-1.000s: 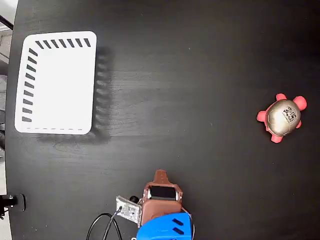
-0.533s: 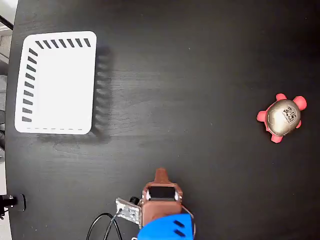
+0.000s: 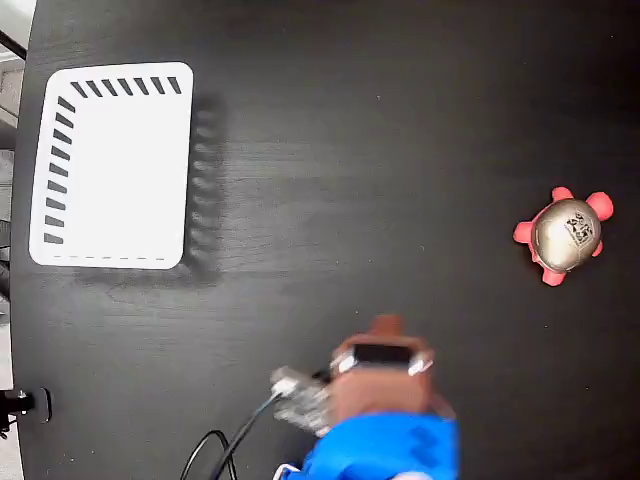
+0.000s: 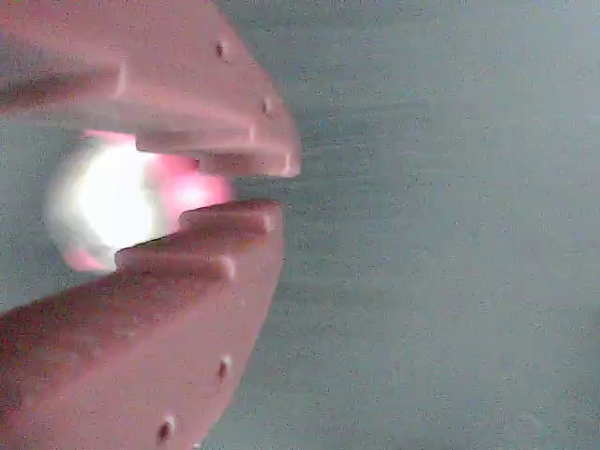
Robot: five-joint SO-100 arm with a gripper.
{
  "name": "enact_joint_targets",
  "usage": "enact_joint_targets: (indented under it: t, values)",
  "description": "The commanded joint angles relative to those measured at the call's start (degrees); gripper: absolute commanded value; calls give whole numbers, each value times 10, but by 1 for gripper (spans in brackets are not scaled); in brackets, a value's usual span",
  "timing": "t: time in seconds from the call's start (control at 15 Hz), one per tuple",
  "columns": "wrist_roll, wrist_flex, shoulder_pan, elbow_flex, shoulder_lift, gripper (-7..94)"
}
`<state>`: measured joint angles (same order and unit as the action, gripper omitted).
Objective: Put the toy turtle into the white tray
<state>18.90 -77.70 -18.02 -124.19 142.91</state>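
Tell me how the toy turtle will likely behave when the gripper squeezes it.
The toy turtle has a domed, shiny shell, so the fingers may well slip off unless they close low. It looks small and probably light, so a nudge might slide it across the smooth dark table. Its splayed legs suggest it won't roll.

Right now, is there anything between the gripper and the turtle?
No. In the fixed view, only bare black table lies between the gripper and the turtle.

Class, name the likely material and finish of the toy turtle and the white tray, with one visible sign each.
Toy turtle: probably glossy plastic or rubber; its grey-gold shell shows a highlight, legs matte red-pink.
White tray: likely moulded plastic, smooth, with rounded corners and cut slots.
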Motion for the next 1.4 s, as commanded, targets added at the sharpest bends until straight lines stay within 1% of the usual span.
enact_joint_targets:
  t: [0.0,0.33,0.47,0.6,0.87,1.0,1.2,1.33]
  values:
    - [88,-3,-77,128,-98,-1]
    - [214,8,-162,270,-275,-1]
    - [273,-30,-188,375,-379,-1]
    - [333,-24,-205,424,-454,-1]
    - [456,49,-234,422,-526,-1]
    - [503,76,-247,425,-559,-1]
    - [518,127,-264,446,-616,-1]
    - [521,137,-272,472,-657,-1]
